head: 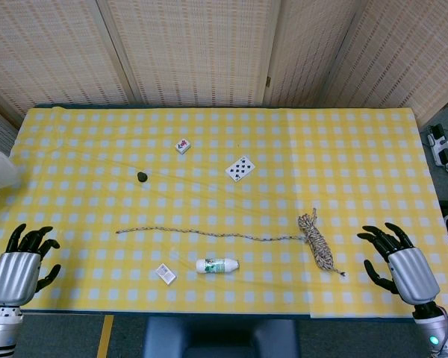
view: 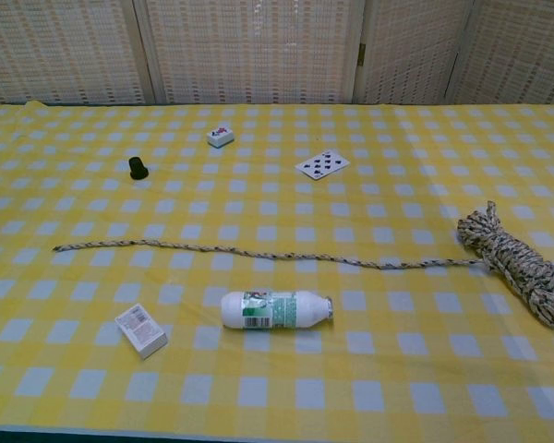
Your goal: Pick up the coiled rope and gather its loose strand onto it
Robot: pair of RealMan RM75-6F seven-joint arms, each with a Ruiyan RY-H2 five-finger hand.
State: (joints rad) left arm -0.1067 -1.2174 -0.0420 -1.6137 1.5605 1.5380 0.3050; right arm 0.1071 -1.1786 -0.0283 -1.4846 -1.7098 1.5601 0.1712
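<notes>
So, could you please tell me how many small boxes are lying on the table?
2: one small box near the front, left of the bottle; another small box further back, left of the playing card.

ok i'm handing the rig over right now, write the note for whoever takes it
Left hand: open, holding nothing, at the near left table edge.
Right hand: open, holding nothing, at the near right edge, close to the rope.
Coiled rope lies on the yellow checked cloth just left of the right hand. Its loose strand runs straight out leftward across the table, passing just behind the lying white bottle.
Done: nothing yet, rope untouched.
Left: pick up the coil, likely with the right hand, then gather the strand onto it.
</notes>
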